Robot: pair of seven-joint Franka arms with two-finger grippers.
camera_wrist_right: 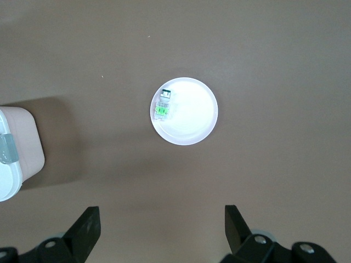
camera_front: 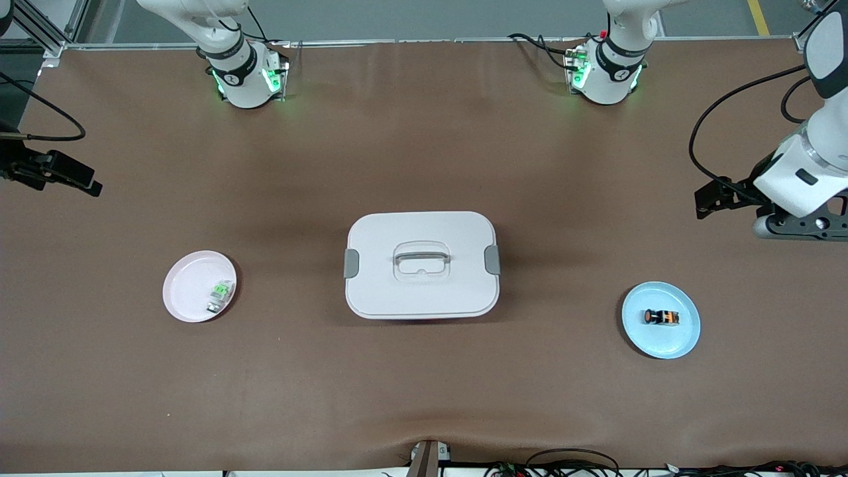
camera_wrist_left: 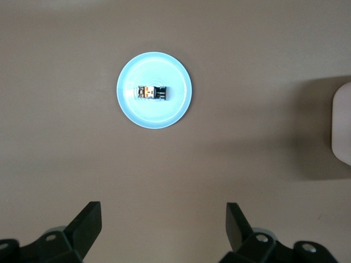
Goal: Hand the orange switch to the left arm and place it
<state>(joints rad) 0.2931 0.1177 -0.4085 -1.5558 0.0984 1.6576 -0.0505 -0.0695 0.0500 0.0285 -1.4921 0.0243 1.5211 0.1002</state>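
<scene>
The small black cylindrical orange switch (camera_front: 661, 317) (round orange cap, orange markings on its body) lies on its side on the round light-blue plate (camera_front: 682, 341), toward the left arm's end of the brown table (camera_front: 424, 397). The large white rounded-rectangular plastic box (camera_front: 422, 291) with grey side latches sits at mid-table. The left claw (camera_wrist_left: 163, 224) hangs released, fingers spread, over bare table near the blue plate. The right claw (camera_wrist_right: 162, 226) is likewise released, over table near the round pink plate (camera_front: 185, 295).
</scene>
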